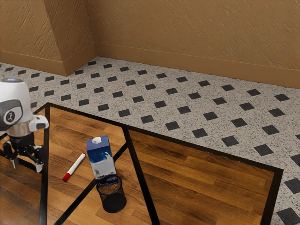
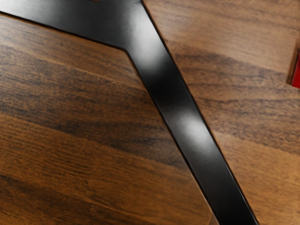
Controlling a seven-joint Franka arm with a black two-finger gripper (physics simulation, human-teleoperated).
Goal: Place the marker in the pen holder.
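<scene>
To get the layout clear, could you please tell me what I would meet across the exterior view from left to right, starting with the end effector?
End effector → red-and-white marker → black mesh pen holder. I leave out the blue-and-white carton, which overlaps the holder.

"Can you read any words or numbers there?"
"None. The arm (image 1: pixel 18 93) bears a round emblem (image 1: pixel 11 116), but I can't make out a letter in it."
"And the carton (image 1: pixel 100 157)?"
"Some print low on its front, too small to read."
</scene>
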